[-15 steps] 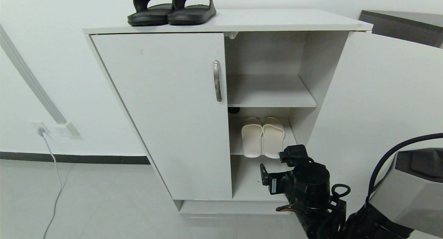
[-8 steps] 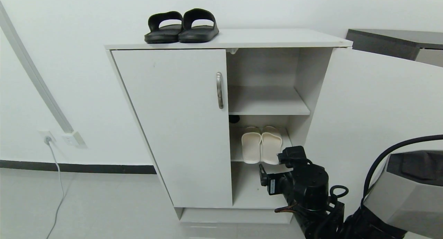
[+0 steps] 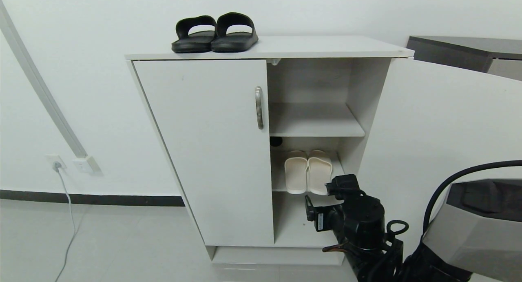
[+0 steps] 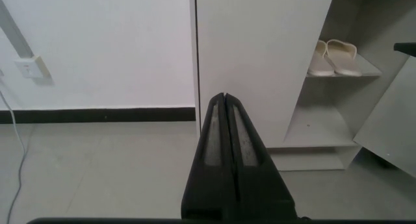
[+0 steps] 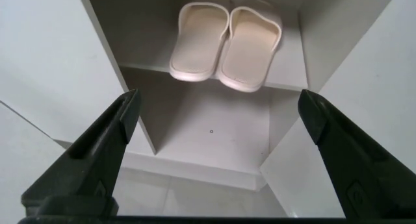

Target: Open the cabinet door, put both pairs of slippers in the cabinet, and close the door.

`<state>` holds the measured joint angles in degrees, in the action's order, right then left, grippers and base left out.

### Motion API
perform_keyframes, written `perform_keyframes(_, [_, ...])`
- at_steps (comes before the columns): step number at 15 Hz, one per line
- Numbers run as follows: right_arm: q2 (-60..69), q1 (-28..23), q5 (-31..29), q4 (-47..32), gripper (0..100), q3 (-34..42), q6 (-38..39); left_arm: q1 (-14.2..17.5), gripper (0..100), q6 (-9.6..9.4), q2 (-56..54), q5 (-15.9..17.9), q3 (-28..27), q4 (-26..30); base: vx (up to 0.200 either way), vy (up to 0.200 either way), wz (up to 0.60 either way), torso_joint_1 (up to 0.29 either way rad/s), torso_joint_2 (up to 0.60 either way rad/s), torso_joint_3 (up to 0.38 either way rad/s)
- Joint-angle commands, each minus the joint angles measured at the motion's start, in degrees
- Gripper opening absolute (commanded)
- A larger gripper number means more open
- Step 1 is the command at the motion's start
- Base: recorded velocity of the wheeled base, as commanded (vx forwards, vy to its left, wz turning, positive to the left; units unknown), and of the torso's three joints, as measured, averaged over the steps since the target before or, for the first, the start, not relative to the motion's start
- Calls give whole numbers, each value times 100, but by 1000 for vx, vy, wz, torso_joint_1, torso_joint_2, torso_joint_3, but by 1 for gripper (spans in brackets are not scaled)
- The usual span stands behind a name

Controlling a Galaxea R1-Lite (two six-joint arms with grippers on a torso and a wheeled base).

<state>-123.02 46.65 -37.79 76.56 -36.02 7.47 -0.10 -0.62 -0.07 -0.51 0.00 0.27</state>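
cream slippers (image 3: 308, 172) sit on the lower shelf (image 3: 338, 170), right tool (image 5: 218, 99) spread, left tool (image 4: 224, 102) pressed together.

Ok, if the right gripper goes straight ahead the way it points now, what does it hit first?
Probably the right gripper meets the bottom compartment's floor, passing under the white slippers; depth is unclear.

Head camera looks down at the whole cabinet (image 3: 204, 151). Right wrist camera sits nearest, left farther; all share the white slippers (image 3: 308, 171).
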Motion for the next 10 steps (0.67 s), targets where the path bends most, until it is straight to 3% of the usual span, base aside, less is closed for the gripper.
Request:
perform_keyframes(1, [-91, 2, 0, 35, 100, 8, 0, 1, 0, 1, 7, -2, 0, 0, 0, 200, 0, 2, -2, 2])
perform_keyframes(10, [-100, 37, 0, 44, 100, 8, 0, 1, 0, 1, 7, -2, 0, 0, 0, 200, 0, 3, 1, 2])
